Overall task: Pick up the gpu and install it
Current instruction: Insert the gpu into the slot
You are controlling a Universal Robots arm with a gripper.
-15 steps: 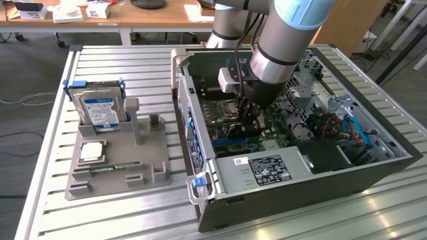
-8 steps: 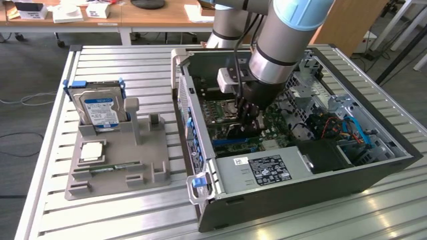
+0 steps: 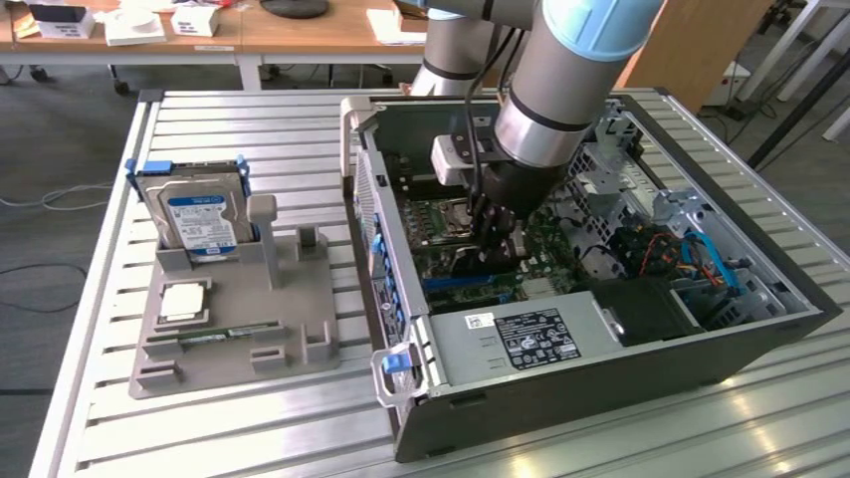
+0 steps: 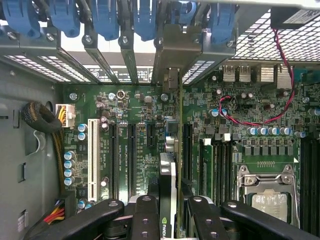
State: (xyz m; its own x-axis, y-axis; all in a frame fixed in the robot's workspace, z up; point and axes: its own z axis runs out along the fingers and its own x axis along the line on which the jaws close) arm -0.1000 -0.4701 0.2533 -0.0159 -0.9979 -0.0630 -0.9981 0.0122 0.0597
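Gripper [image 3: 493, 249] reaches down into the case [image 3: 638, 388], over the motherboard [image 4: 135, 107]. Its fingers [image 4: 145, 220] are clamped on the gpu [image 4: 167, 187], which stands edge-on above the slots [image 4: 132, 150]; whether it is seated, I cannot tell. I judge the card light, stiff and fragile, best held by its upper edge, clear of components.

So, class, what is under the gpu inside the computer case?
The green motherboard, with black expansion slots alongside. The gpu, held edge-on in the gripper, covers whatever sits directly beneath it.
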